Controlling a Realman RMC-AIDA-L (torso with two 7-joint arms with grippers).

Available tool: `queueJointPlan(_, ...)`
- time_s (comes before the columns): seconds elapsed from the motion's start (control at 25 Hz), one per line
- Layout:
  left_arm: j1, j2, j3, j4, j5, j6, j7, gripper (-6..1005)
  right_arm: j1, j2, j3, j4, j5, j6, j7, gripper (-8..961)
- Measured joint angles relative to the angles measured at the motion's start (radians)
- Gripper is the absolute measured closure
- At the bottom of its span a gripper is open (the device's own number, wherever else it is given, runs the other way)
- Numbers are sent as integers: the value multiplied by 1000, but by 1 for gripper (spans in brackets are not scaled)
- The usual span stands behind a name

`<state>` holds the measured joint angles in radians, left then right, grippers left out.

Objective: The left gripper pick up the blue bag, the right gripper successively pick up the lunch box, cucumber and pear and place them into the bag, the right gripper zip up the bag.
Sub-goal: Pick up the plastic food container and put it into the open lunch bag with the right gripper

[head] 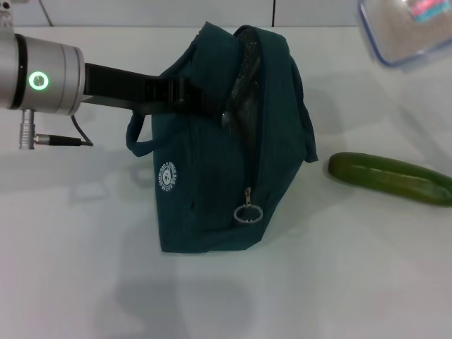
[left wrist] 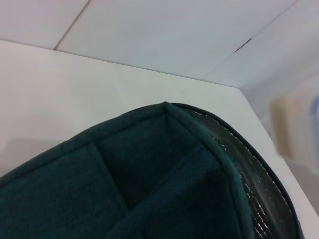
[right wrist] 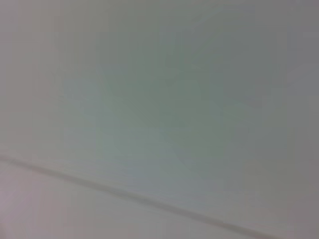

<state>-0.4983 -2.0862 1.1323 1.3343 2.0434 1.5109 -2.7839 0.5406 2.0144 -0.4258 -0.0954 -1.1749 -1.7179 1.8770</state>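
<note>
Head view. The left gripper (head: 185,92) reaches in from the left and meets the blue bag (head: 219,169) at its upper edge, on the handle side; the fingers appear closed on the fabric there, though the pads themselves are hidden against the dark cloth. The bag stands on the white table (head: 70,268), its mouth partly open beyond the fingers, foil lining showing, and the zip pull (head: 248,213) hangs low on the near face. The lunch box (head: 409,28) is at the far right corner, blurred and seemingly off the table, so the step in hand is judged to be its carriage toward the bag; what holds it is out of frame. The cucumber (head: 392,178) lies well apart from the fingers, to the bag's right. No pear is visible.

Left wrist view. The bag's rim (left wrist: 199,134) fills the lower frame, with lining on one side and a pale blur, probably the lunch box, beyond it. The table's edge runs close behind the bag.

Right wrist view. Only a blank pale surface with one faint seam; the right gripper is not seen, and its finger state cannot be told.

Next move, as judged: the box must descend through a narrow mouth, so the left grip should keep the rim spread. Room is ample to the right and front.
</note>
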Motion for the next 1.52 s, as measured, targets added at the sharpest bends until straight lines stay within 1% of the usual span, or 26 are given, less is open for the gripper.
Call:
queueJointPlan(0.32,-2,-2,11,-2,-25,3,15,966,157,9,-13,16,-3,-66,12,861)
queueJointPlan(0.48,-8,-2,26,-4,-25,1,18,966,218,11,-39,38,-8,-60,9,861)
queueJointPlan(0.6,-12,-3,30,-6,-26,-1,24,967,253,14,-87,44,-9,-30,-2,861)
queueJointPlan(0.72,-14,-3,31,-19,-39,-10,34,967,269,14,-136,61,-9,10,-17,861)
queueJointPlan(0.8,-15,-3,32,-27,-50,-12,41,967,267,14,-172,67,-9,50,-26,860)
queueJointPlan(1.0,-9,-3,25,-35,-65,-15,55,966,234,14,-224,68,-10,136,-40,860)
queueJointPlan(1.24,2,-2,3,-35,-95,-28,67,966,212,13,-269,66,-12,170,-41,860)
queueJointPlan(1.52,7,-2,1,-35,-100,-28,68,967,229,13,-339,65,-15,212,-41,855)
